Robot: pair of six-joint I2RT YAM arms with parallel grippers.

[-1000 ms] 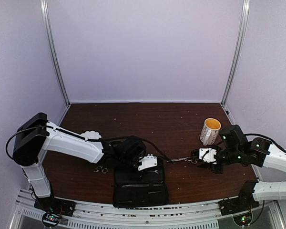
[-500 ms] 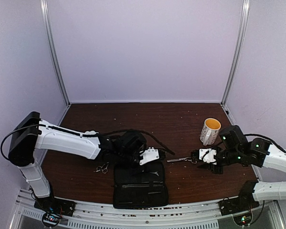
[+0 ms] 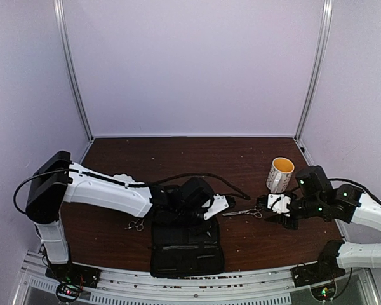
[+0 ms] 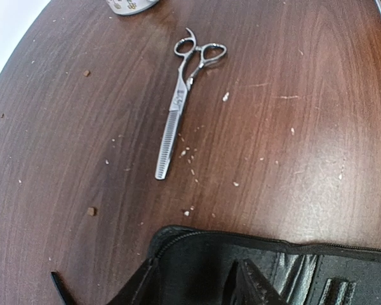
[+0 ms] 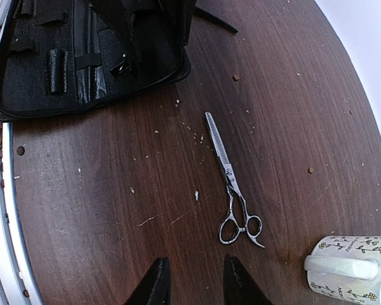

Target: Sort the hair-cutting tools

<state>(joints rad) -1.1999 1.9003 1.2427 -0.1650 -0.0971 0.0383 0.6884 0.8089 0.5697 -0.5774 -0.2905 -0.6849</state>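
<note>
One pair of silver thinning scissors lies flat on the brown table between my two grippers, touched by neither. A second pair of scissors lies left of the open black case. My left gripper hangs open over the case's upper right corner, with nothing between its fingers. My right gripper is open just behind the ring handles, empty. The short black pieces are not distinguishable here.
A white and yellow mug stands behind the right gripper, close to the scissors' handles. The table is strewn with small crumbs. A metal rail runs along the near edge, and the purple walls close in the sides.
The left gripper has opened and moved right along the case's top edge. The right gripper's jaws have widened a little. The scissors between them now lie free on the table.
</note>
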